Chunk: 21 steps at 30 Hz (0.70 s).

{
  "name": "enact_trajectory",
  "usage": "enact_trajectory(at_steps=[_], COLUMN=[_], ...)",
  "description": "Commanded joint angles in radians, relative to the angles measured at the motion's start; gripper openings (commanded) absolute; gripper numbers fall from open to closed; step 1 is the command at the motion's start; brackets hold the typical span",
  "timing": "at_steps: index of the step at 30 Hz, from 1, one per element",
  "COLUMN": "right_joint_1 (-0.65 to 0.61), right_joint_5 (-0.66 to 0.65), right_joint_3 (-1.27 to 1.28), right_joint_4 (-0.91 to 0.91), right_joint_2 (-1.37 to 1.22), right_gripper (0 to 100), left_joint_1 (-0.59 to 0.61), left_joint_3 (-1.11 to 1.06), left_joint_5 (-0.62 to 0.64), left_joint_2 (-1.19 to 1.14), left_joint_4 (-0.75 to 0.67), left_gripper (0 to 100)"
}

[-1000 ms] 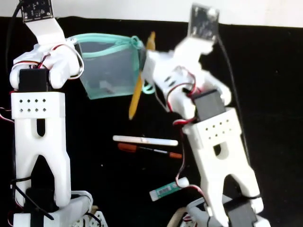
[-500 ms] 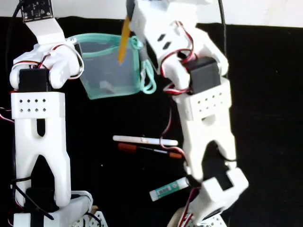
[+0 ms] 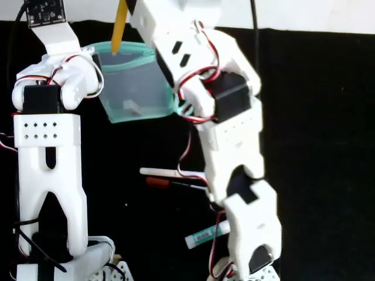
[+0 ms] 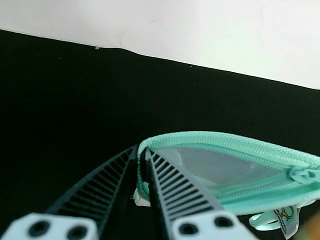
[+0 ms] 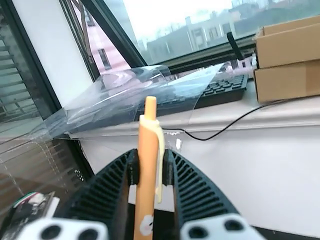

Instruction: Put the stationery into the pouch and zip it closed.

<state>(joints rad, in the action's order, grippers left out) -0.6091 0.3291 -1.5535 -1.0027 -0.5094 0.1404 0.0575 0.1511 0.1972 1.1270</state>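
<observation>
Right gripper (image 5: 149, 156), clamping the pen (image 3: 119, 26), swung over the pouch (image 3: 136, 82); left gripper (image 4: 142, 152) pinches it.

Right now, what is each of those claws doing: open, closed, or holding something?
Left gripper: closed on the rim of the green pouch.
Right gripper: closed on the orange pen.

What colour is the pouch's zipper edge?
The zipper edge is mint green, clearest in the left wrist view.

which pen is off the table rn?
The yellow pen: clamped in the right gripper, tip at the pouch mouth. The white pen and orange-capped pen lie on the table.
</observation>
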Motion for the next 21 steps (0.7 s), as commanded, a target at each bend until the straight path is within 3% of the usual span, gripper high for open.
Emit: enact_trajectory(at_steps=[1,17,21], right_joint_1=[-0.002,0.074,0.031], right_joint_5=[-0.012,-0.009,-0.012], right_joint_3=[-0.13,-0.213,-0.217], right_joint_4=[0.025,0.019,-0.104], right_joint_2=[-0.074,-0.277,-0.274], right_gripper=[0.6,0.6,0.6], left_joint_1=[0.001,0.005,0.005], left_joint_3=[-0.007,-0.007,-0.007], left_joint_5=[0.006,0.006,0.006], left_joint_2=[-0.016,-0.016,-0.016], left_joint_4=[-0.005,-0.006,-0.006], left_gripper=[1,1,1])
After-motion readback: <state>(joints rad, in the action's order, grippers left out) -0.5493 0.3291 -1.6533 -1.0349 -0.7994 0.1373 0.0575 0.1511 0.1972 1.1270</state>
